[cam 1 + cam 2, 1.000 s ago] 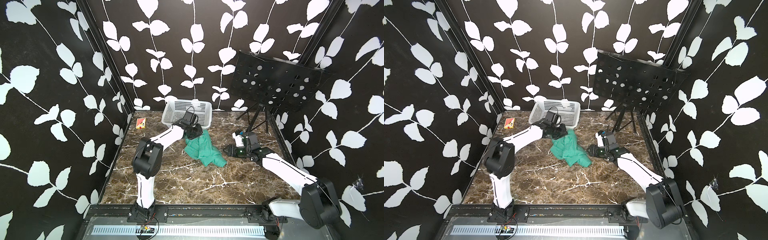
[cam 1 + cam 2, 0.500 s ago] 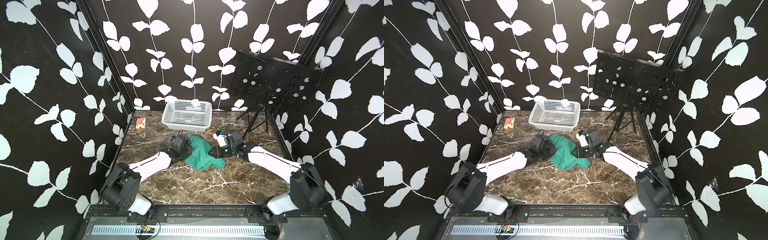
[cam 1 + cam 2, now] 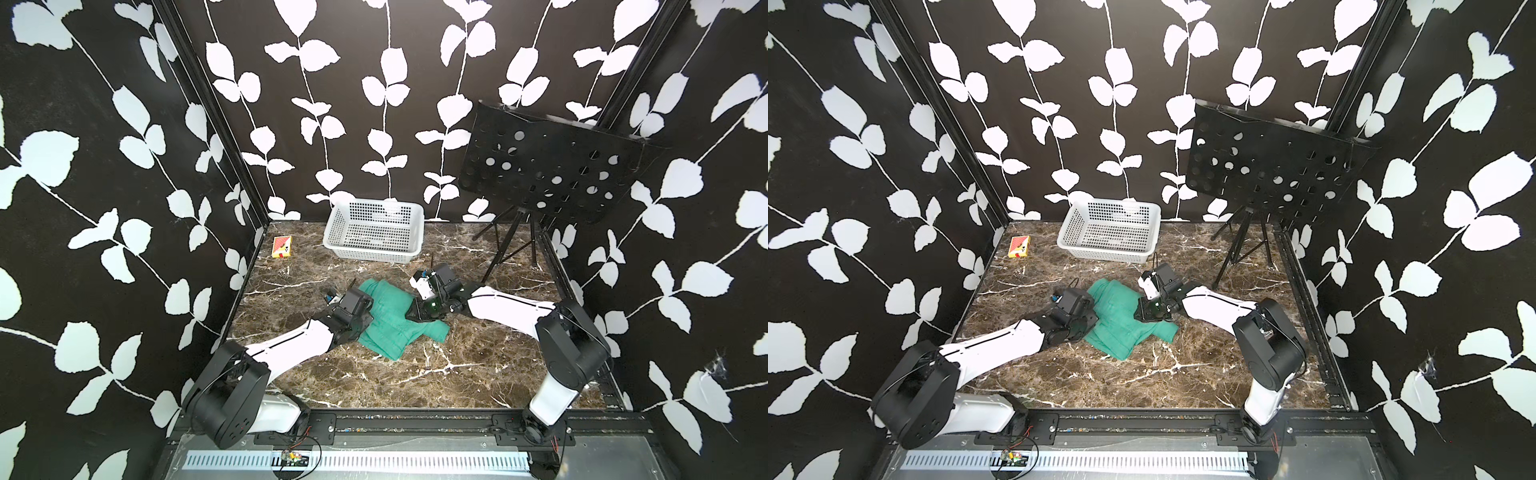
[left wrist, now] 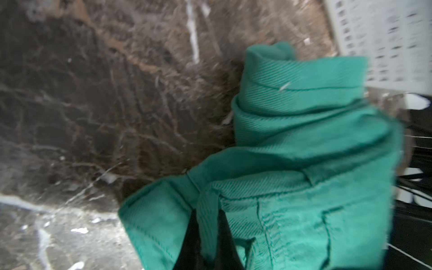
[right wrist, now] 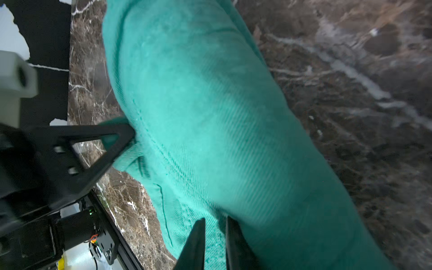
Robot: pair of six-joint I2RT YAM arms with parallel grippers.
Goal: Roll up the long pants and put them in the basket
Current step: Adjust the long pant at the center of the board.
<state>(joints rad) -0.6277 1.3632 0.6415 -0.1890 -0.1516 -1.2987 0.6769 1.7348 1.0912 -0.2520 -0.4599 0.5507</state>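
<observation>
Both arms reach low over the brown marbled surface (image 3: 415,386) and meet at the long pants (image 3: 388,322). The pants are a crumpled teal-green bundle lying near the middle of the surface, a little toward its far edge. They lie apart from the white basket (image 3: 370,251), which stands at the centre of that far edge.

The left gripper (image 3: 362,321) presses in at the bundle's left side. In the left wrist view its two black fingers (image 4: 190,240) are clamped tight on a narrow strip of the cloth. Beyond them the pants (image 4: 299,131) lie in loose rolled folds, with the basket's perforated wall (image 4: 383,35) just past them.

The right gripper (image 3: 424,309) comes in from the right edge and sits on the bundle's right side in both top views. In the blurred right wrist view its fingers (image 5: 195,243) stand narrow with teal cloth between them, apparently nipped. One black finger (image 5: 93,159) of the left gripper touches the far side of the same rounded fold (image 5: 210,117).

A flap of the pants spreads flat toward the right edge, near the right gripper. A small red and yellow box (image 3: 281,247) lies near the far left corner, well apart from the pants. A black perforated music stand (image 3: 548,166) on a tripod stands at the far right corner.
</observation>
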